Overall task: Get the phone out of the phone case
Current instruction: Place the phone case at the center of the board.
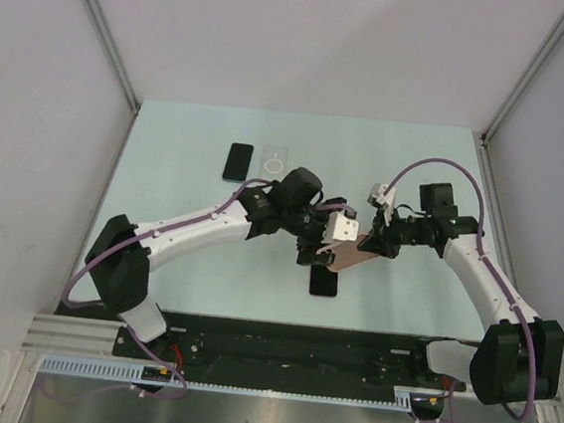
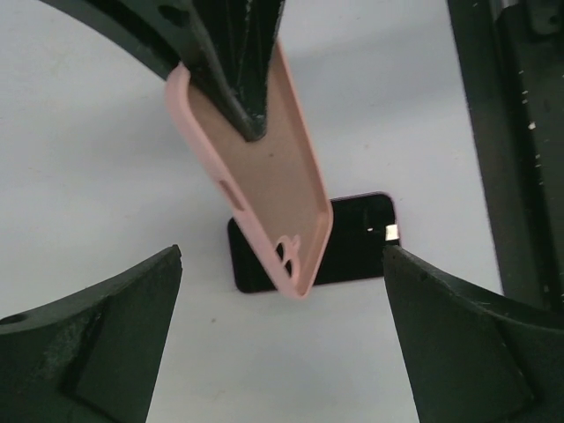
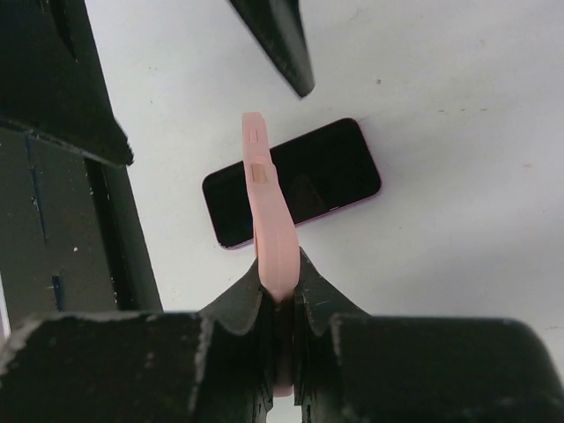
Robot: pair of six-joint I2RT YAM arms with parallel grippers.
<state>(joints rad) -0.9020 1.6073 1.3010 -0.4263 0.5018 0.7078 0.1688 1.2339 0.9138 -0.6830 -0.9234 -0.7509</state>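
Note:
The pink phone case is empty and hangs in the air, held by one end in my right gripper, which is shut on it. It also shows edge-on in the right wrist view and open-side up in the left wrist view. The black phone lies flat on the table below the case; it shows too in the left wrist view and the right wrist view. My left gripper is open, with the free end of the case between its fingers.
A second black phone and a clear phone case lie at the back left of the table. White walls close in the table on three sides. The two arms nearly meet above its middle.

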